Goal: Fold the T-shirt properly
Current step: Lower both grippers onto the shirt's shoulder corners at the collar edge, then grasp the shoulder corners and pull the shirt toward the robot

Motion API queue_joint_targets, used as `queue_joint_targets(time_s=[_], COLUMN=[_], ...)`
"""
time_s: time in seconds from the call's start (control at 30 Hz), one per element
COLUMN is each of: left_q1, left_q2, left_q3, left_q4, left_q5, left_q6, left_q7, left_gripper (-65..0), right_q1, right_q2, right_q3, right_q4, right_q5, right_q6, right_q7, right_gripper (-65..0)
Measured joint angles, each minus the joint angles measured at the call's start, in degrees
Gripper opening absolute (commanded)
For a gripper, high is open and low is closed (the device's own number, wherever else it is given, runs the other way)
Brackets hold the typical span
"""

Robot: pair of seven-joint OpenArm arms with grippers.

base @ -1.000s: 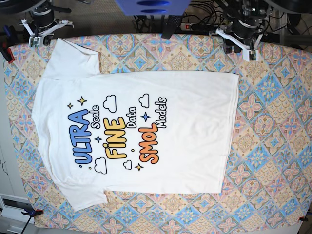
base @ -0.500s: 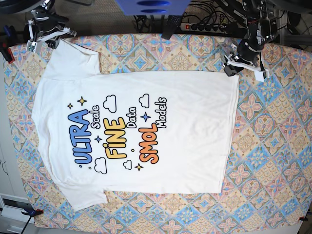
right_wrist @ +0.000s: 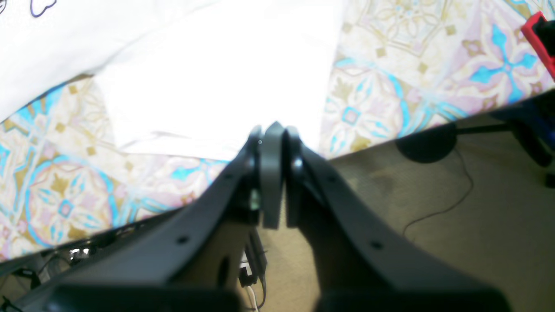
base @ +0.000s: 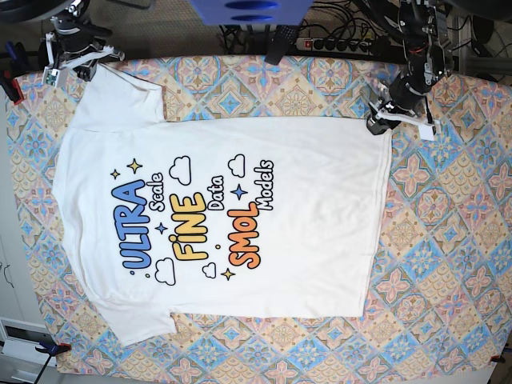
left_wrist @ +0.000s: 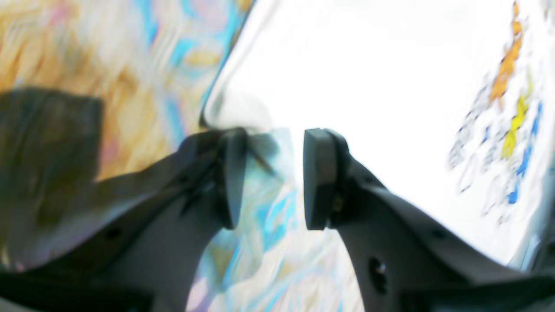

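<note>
Because folding has to begin from a flat garment, the T-shirt (base: 224,216) lies spread print-up across the patterned tablecloth (base: 448,240), collar side toward nine o'clock of the base view and hem toward three o'clock, filling the middle and left of the table. No fold shows yet, so I judge the task barely begun.

At about one o'clock in that view the left gripper (base: 382,120) is tipped down over the hem corner nearest the robot. Its wrist camera, though blurred, shows the fingers (left_wrist: 318,177) spread apart, with a rounded edge of white cloth just beyond the tips and bare tablecloth in the gap. That placement suits a pinch on the corner, but nothing is clamped as far as I can tell.

At about ten o'clock the right gripper (base: 70,58) sits by the sleeve nearest the robot. Its wrist view shows the two fingers (right_wrist: 272,173) pressed together with nothing between them, the tips right at the sleeve's edge and over the table's rim.

Compared with the base view a second ago, the left arm has swung down from behind the table edge onto the hem corner, and the right gripper has shifted slightly toward the sleeve. The T-shirt itself has not moved.
</note>
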Motion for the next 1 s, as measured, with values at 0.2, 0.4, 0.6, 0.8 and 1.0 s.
queue_joint_targets(time_s=[0.2, 0.4, 0.6, 0.8, 1.0], left_q1=[-2.45, -3.17, -0.02, 5.44, 7.61], left_q2=[2.29, 2.43, 2.47, 2.73, 2.27], left_q3=[0.22, 1.92, 1.88, 2.01, -1.38], left_q4=[-1.09, -1.14, -0.42, 6.43, 10.60], left_q5=[0.48, 1.25, 0.46, 1.73, 1.79], left_q6=[0.31, 0.00, -5.81, -4.94, -4.94], left_q7=[-0.66, 1.09, 2.14, 4.09, 4.00], left_gripper=[-42.8, -59.5, -65.0, -65.0, -65.0], right_q1=[0.09, 0.09, 0.17, 0.31, 8.26], right_q2=[-0.02, -0.02, -0.15, -0.15, -0.33], right_q3=[0.00, 0.00, 2.49, 4.50, 4.76], right_q4=[0.00, -0.09, -0.11, -0.11, -0.52], right_q5=[0.00, 0.00, 0.00, 0.02, 0.22], right_q6=[0.09, 0.07, 0.20, 0.17, 0.15], right_q7=[0.04, 0.02, 0.00, -0.11, -7.82], right_gripper=[-65.0, -60.5, -49.4, -43.3, -42.2])
